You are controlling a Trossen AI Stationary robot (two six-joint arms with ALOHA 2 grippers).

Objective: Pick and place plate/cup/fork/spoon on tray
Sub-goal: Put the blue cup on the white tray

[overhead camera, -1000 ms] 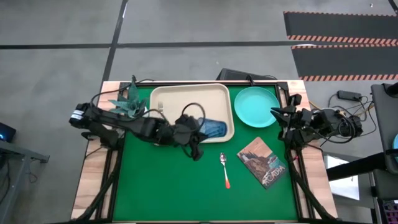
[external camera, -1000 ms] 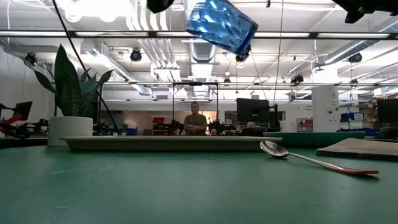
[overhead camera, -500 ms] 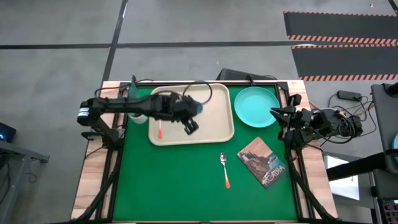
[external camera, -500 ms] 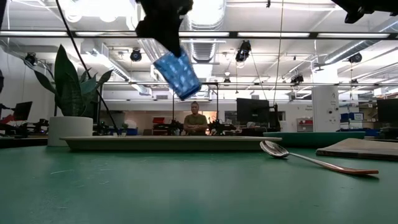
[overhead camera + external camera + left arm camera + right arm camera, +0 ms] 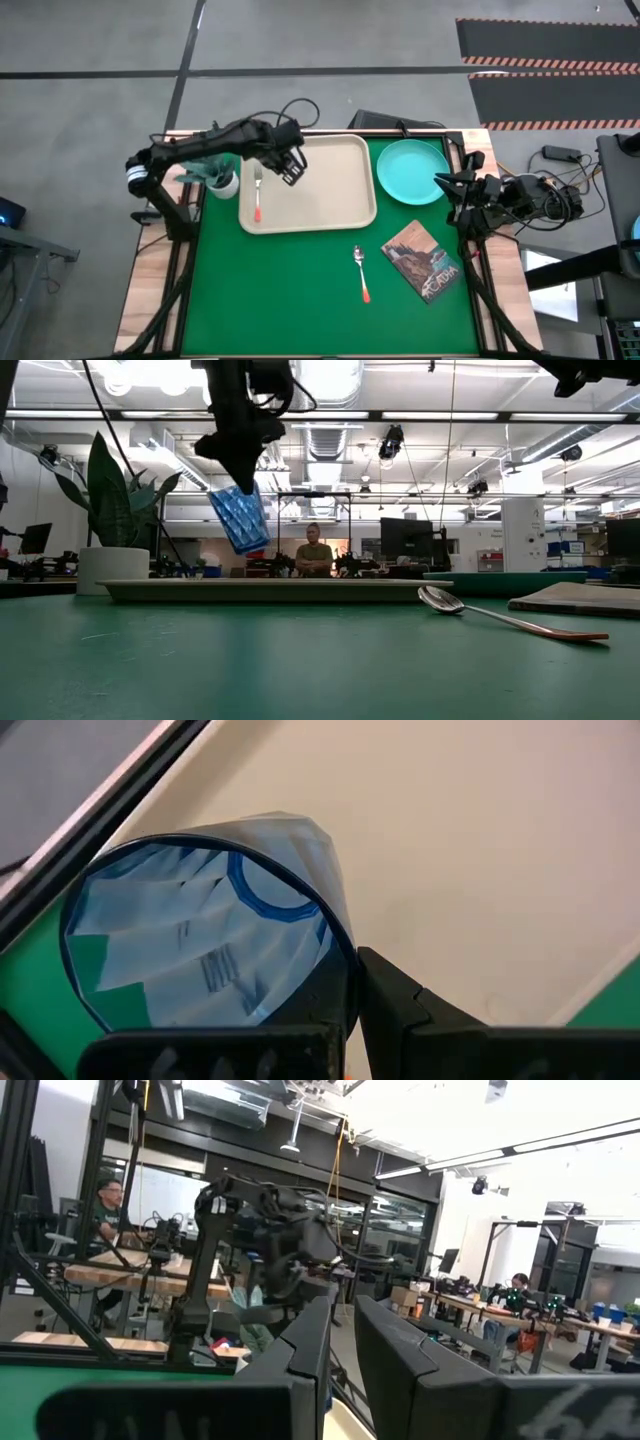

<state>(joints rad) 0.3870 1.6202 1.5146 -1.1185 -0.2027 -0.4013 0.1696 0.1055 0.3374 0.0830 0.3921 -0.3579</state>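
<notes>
The dark-blue cup (image 5: 240,520) hangs above the beige tray (image 5: 330,190), near the tray's far left corner. My left gripper (image 5: 290,166) is shut on it. The fork (image 5: 257,193) lies flat on the tray's left part, red-orange handle toward the near edge. The spoon (image 5: 361,270) lies on the green mat in front of the tray. The turquoise plate (image 5: 412,171) lies on the mat to the right of the tray. My right gripper (image 5: 446,188) waits shut at the table's right edge, beside the plate. My left gripper holds the cup by its wall at the rim (image 5: 338,970), one finger inside the mouth and one finger (image 5: 400,1005) outside. The fingers come from above, pointing down. The cup hangs tilted below them, base down, clear of the tray.
A white pot with a green plant (image 5: 215,172) stands just left of the tray, close to my left arm. A brown-covered book (image 5: 422,260) lies on the mat at the right, next to the spoon. A person (image 5: 314,555) stands in the room far behind the table.
My left gripper has carried the cup from over the tray's near right part toward the tray's far left corner and lower. The cup has turned from lying nearly on its side to hanging more upright. The gripper has stayed shut on it.
</notes>
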